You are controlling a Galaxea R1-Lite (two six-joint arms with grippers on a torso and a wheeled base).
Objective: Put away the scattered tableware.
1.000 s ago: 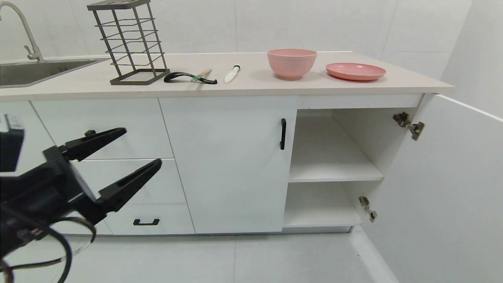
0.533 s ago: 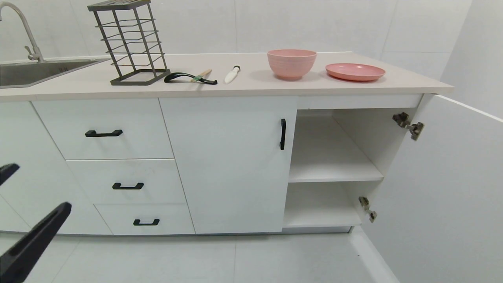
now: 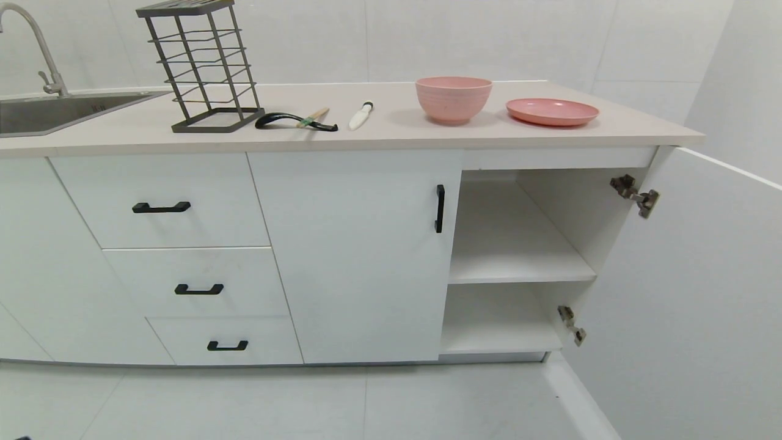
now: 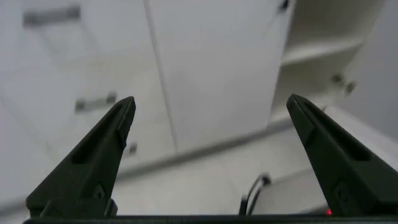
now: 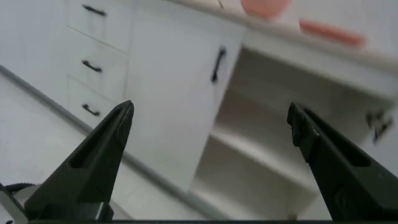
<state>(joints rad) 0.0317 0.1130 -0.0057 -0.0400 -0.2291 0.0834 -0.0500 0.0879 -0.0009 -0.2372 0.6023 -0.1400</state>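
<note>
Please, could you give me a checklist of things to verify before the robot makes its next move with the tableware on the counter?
1. Is the door open: ok, swung wide, both shelves exposed.
2. Is the bowl upright on the counter: ok.
3. Is the plate flat and apart from the bowl: ok.
4. Is the left gripper free: ok, jaws wide apart, nothing between.
5. Is the right gripper free: ok, jaws wide apart, nothing between.
6. Are the drawers ready for the ladle and knife: not ok if those belong there, since all three are shut.
</note>
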